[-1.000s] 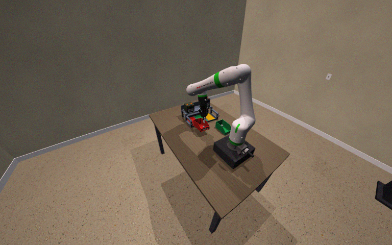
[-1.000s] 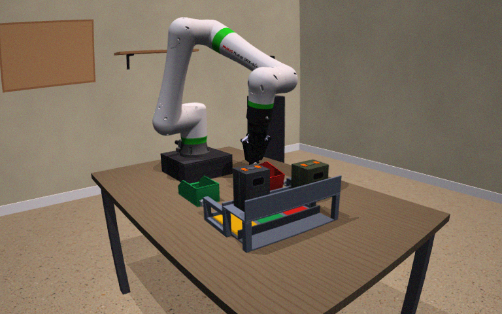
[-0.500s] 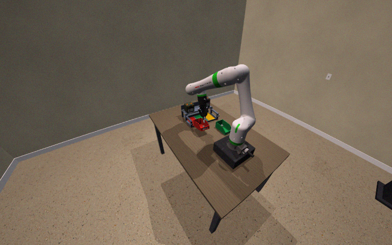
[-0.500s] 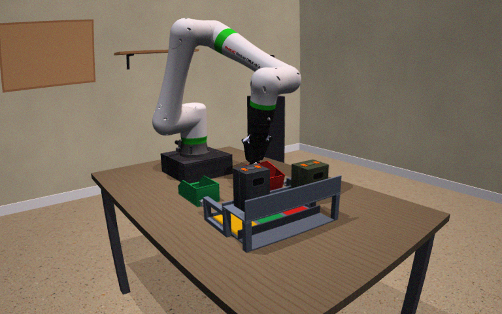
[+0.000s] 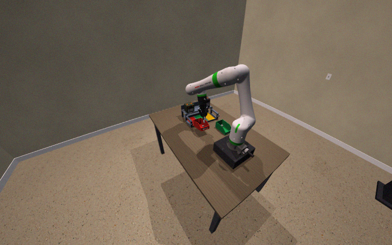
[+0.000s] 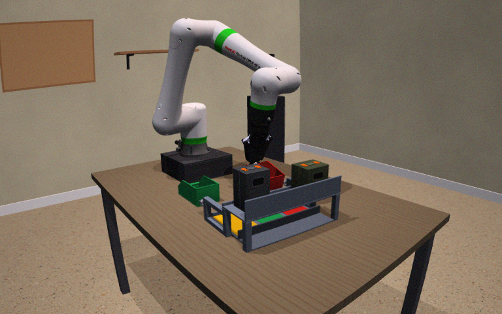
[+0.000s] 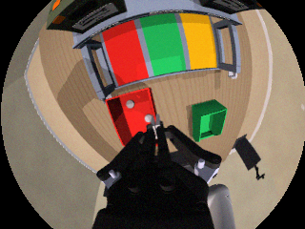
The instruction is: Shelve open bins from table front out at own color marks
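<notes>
gripper: pinched nearly closed on the red bin's side wall that faces the green bin, pointing straight down
red bin: sits in front of the shelf, lined up with the red mark; I cannot tell if it is touching the table or lifted just off it; not yet on the shelf
red bin contents: two small pale round parts on its floor, one near the held wall, one farther in
green bin: on the table, beside the shelf's yellow end, well apart from the gripper; wrist view shows it off to the side of the red bin
green bin contents: top view shows a small pale speck inside; too small to tell what it is
shelf: grey frame, three marks in a row on its floor: red mark, green mark, yellow mark; all three places have no bin in them
top board of shelf: carries a black box over the yellow end and an olive box over the red end, both with orange tabs on top
arm: reaches from its black base over to the shelf front, wrist vertical above the red bin
</notes>
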Motion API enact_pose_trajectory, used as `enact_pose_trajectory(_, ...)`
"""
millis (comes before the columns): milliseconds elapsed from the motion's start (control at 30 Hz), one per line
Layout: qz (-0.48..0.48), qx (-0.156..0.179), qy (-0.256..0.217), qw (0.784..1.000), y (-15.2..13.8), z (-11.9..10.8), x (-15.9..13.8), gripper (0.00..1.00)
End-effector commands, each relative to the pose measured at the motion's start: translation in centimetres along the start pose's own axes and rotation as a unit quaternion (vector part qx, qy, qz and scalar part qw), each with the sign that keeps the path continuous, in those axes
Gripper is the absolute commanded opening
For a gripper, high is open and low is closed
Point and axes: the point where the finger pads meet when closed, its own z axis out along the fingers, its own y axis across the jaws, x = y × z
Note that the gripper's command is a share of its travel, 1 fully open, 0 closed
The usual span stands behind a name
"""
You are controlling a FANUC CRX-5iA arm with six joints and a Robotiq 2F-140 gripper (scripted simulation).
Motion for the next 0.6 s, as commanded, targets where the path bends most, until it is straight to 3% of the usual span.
enact_pose_trajectory(0, 0.0, 0.0, 0.0, 1.0, 0.0, -0.02, 0.01, 0.0)
enact_pose_trajectory(567, 0.0, 0.0, 0.0, 1.0, 0.0, -0.07, 0.2, 0.0)
